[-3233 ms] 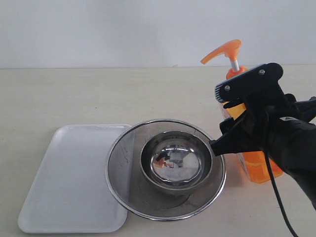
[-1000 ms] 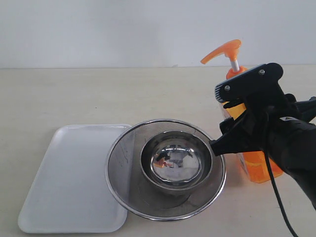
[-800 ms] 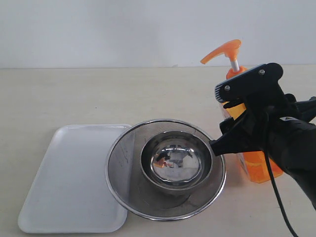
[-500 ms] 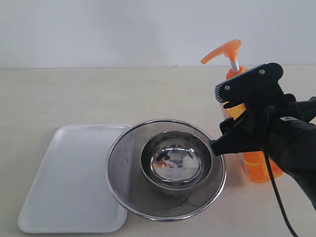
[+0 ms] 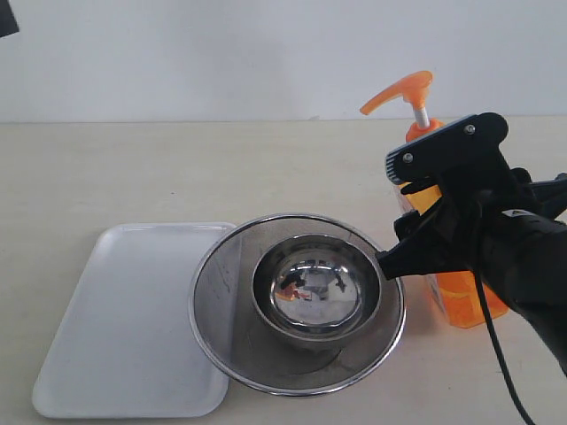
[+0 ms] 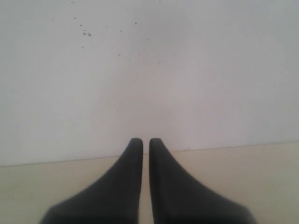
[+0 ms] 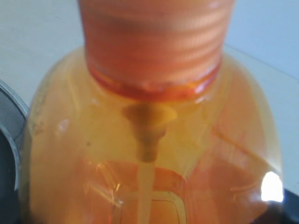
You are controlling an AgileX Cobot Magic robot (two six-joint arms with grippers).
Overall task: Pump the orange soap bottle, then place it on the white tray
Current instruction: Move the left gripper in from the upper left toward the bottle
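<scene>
The orange soap bottle stands upright on the table at the right, its pump head raised on a white stem. My right gripper is shut on the bottle's body from the near side, one black finger on either side of it. The bottle's shoulder and threaded neck fill the right wrist view. The white tray lies flat at the front left with nothing on it. My left gripper is shut on nothing, high at the far left, facing a white wall; only a dark corner of it shows in the exterior view.
A round steel mesh strainer holding a shiny steel bowl sits between tray and bottle, overlapping the tray's right edge. Its rim lies close beside the bottle. A white wall rises behind the beige table.
A dark corner of the left gripper has come into the exterior view at top left. The right gripper and the bottle have not moved.
</scene>
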